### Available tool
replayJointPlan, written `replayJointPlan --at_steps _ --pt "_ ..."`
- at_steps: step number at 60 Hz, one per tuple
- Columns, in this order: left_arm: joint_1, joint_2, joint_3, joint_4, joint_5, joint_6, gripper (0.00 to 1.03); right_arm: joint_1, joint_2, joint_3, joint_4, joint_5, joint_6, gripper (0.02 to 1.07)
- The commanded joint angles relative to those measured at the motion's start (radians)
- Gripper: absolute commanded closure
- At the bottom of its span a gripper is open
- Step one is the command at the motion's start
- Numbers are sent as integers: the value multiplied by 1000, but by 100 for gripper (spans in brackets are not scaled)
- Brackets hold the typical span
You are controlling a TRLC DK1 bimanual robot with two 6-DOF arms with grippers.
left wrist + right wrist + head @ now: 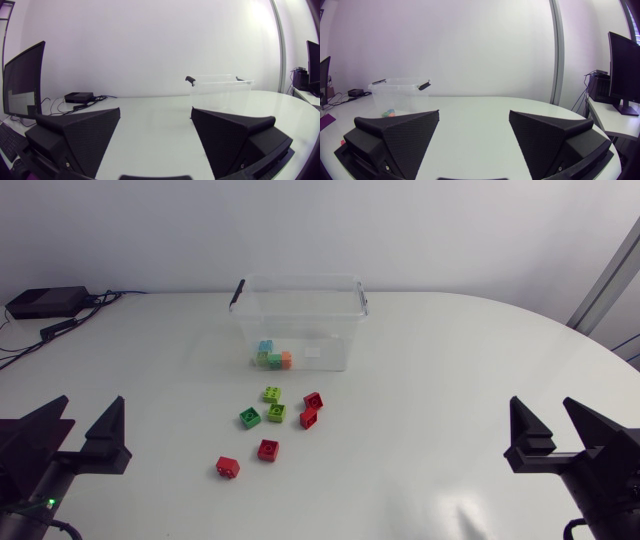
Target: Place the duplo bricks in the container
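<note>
Left gripper (92,415) and right gripper (541,415) are both sitting with fingers apart, empty. 7 bricks (276,412) are lying ahead between them, likely light, rigid and slick; pinching flat opposite sides looks best.

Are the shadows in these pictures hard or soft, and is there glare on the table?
Head view: even light; the loose bricks cast only faint, soft shadows on the table, with a patch of glare near the bottom, right of centre. Left wrist view: no strong glare on the clear container. Right wrist view: the table is evenly lit too.

place: robot lab — left arm (30,485), right arm (600,480) | white table (450,380) | cabled black box (45,302)
</note>
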Motion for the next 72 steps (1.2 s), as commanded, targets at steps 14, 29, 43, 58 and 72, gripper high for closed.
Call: replayJointPlan --at_steps 14,29,43,58,72 --pt "1 -12 -19 2 5 11 4 9 -6 -22 -4 -3 21 6" --pt "-5 -12 -19 2 7 11 4 13 -6 -22 -4 -3 25 6" --pt "-11 -12 13 -32 7 11 4 18 -8 -22 -4 -3 18 6" --pt "-24 123 172 -127 5 -11 4 39 -3 39 -23 -3 10 6" --pt "-33 464 403 -313 4 -24 6 59 58 124 -57 2 5 6"
